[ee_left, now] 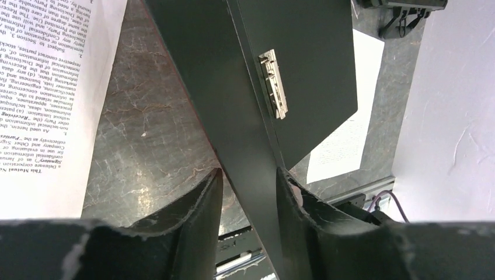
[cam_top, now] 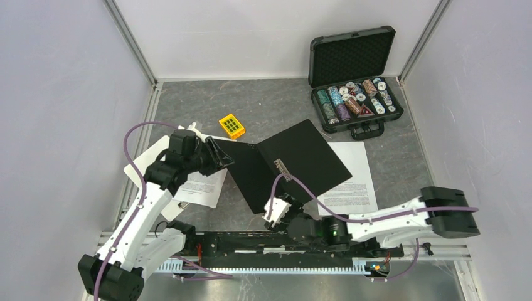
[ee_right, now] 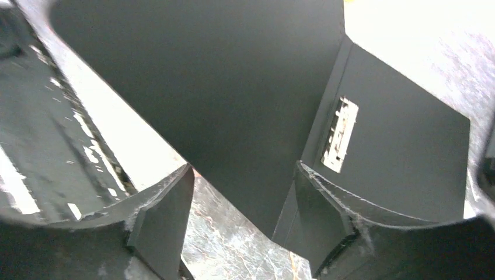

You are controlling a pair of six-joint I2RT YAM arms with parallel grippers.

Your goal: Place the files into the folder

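Black folder [cam_top: 301,160] between left pincer's closing fingers, right pincer [ee_right: 244,170] agape, files [ee_left: 52,87] legible only at left wrist

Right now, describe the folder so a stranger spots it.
Look at the middle of the grey table. The folder is open there, black inside with a metal clip by its spine; the papers beside it are white.

The worktop [cam_top: 276,103] is a dark grey, marbled surface. Plain white walls [cam_top: 276,31] close it on three sides, with metal posts [cam_top: 128,37] at the back corners. The light seems even, perhaps from above.
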